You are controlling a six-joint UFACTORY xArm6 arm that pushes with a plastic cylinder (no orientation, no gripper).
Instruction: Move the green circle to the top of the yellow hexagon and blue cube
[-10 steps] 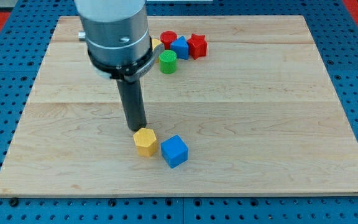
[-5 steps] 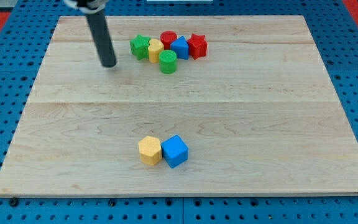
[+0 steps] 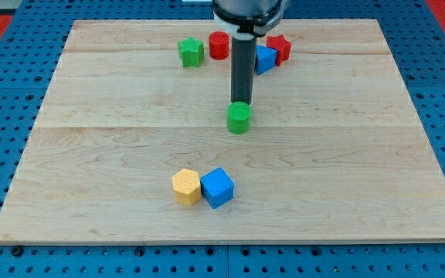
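Note:
The green circle (image 3: pixel 239 118) stands near the middle of the wooden board (image 3: pixel 346 154). My tip (image 3: pixel 242 103) touches its top side, right above it in the view. The yellow hexagon (image 3: pixel 185 186) and the blue cube (image 3: pixel 217 188) sit side by side, touching, lower down and a little to the view's left of the green circle. A clear stretch of board lies between the green circle and this pair.
Near the view's top are a green star-like block (image 3: pixel 191 52), a red cylinder (image 3: pixel 219 45), a blue block (image 3: pixel 265 59) and a red star (image 3: pixel 279 48). The rod partly hides the blue block. A blue pegboard surrounds the board.
My tip swept from the top left across the cluster and pushed the green circle down toward the board's middle. The green star and red blocks shifted; the yellow block from the cluster no longer shows.

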